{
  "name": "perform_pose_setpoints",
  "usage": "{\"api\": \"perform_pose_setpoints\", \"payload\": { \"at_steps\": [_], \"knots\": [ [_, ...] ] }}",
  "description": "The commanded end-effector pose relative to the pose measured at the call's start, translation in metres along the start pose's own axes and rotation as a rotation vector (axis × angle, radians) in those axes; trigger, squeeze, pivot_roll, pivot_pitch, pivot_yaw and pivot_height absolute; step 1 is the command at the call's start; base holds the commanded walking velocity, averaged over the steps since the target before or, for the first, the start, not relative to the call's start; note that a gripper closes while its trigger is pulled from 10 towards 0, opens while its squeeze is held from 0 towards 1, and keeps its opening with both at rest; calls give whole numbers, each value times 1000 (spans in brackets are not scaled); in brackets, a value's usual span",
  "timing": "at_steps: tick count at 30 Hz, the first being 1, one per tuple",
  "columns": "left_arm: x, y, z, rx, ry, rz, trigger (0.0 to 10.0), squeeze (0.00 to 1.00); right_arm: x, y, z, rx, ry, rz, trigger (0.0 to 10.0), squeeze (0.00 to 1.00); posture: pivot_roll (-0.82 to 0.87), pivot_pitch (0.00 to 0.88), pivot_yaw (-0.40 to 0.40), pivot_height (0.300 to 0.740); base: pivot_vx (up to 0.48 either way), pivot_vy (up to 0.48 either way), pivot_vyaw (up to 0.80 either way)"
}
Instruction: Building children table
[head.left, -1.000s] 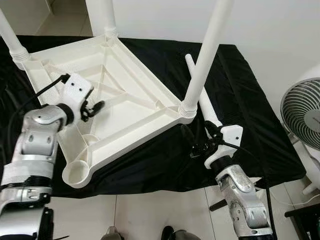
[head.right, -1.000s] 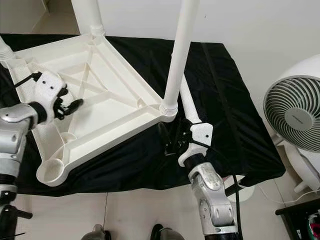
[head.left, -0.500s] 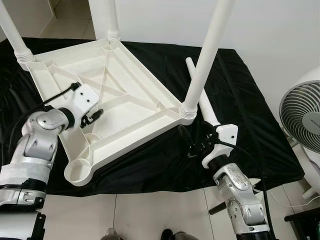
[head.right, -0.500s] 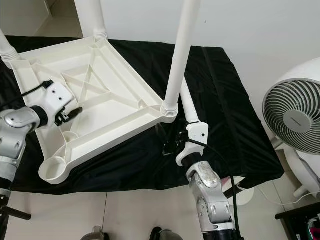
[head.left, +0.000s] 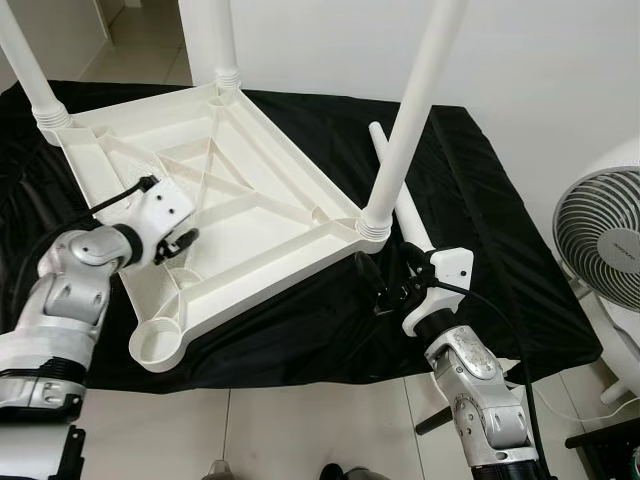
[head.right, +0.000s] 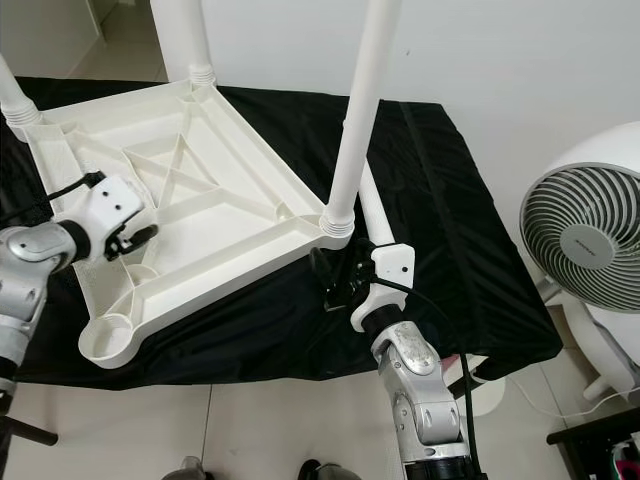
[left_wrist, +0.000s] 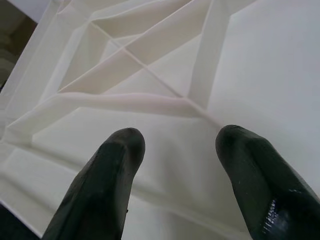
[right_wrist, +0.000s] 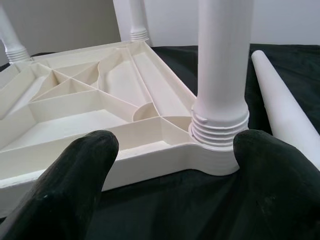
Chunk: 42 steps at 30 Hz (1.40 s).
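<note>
- White plastic tabletop (head.left: 240, 200) lies upside down on a black cloth (head.left: 470, 190), ribbed underside up, with three legs screwed in and standing upright at its far, left and right corners.
- Its near corner holds an empty socket (head.left: 155, 345), close to the cloth's front edge.
- One loose leg (head.left: 400, 195) lies flat on the cloth just beside the tabletop's right corner, behind the fitted leg (head.left: 405, 120) there.
- Left gripper (head.left: 178, 243) hovers over the tabletop's underside, a little behind the empty socket; its fingers (left_wrist: 107, 180) are spread, holding nothing.
- Right gripper (head.left: 385, 290) hovers above the cloth just in front of the tabletop's right corner, fingers (right_wrist: 75, 175) spread wide and empty, facing the threaded base of the fitted leg.
- Likely risk: the loose leg sits behind the fitted one, so a reach by the right gripper could knock the upright leg or shove the tabletop.
- Round and smooth, the loose leg may roll on the cloth or slip from a narrow pinch.
- Cloth folds could drag and shift the tabletop if a gripper snags them.
- A fan (head.left: 600, 230) stands right of the tabletop, beyond the cloth; a wide arm swing could strike it.
</note>
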<state>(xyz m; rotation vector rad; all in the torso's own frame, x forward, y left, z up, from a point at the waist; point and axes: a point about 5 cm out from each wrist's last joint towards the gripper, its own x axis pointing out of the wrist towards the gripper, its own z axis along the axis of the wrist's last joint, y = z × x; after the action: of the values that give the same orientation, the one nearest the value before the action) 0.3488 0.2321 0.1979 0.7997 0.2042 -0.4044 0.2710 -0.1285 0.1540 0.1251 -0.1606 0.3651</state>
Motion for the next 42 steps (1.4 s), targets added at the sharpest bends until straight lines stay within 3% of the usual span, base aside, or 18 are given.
{"api": "perform_pose_setpoints", "payload": {
  "at_steps": [1, 10, 16, 30, 34, 42],
  "knots": [
    [1, -1, -9, 31, 31, 119, 10000, 0, 3, -1, -2, -12, 13, 3, 10000, 0, 142, 44, -68, 740, 0, 0, 0],
    [4, -15, -10, 74, 39, 59, 10000, 0, 10, -2, 0, -26, 26, 2, 10000, 0, 145, 50, -68, 740, 0, 0, 0],
    [10, -40, 0, 167, -1, -66, 10000, 0, 21, -1, -9, -53, 132, -49, 10000, 0, 148, 64, -61, 740, 0, 0, 0],
    [12, -49, 9, 195, -37, -119, 10000, 0, 30, 2, -21, -10, 177, -123, 10000, 0, 150, 87, -50, 740, 0, 0, 0],
    [13, -52, 14, 197, -59, -134, 10000, 0, 38, -17, -10, -128, 85, -317, 10000, 0, 148, 89, -48, 740, 0, 0, 0],
    [14, -55, 18, 201, -73, -153, 10000, 0, 51, -39, 0, -167, 52, -409, 10000, 0, 146, 95, -46, 740, 0, 0, 0]
  ]
}}
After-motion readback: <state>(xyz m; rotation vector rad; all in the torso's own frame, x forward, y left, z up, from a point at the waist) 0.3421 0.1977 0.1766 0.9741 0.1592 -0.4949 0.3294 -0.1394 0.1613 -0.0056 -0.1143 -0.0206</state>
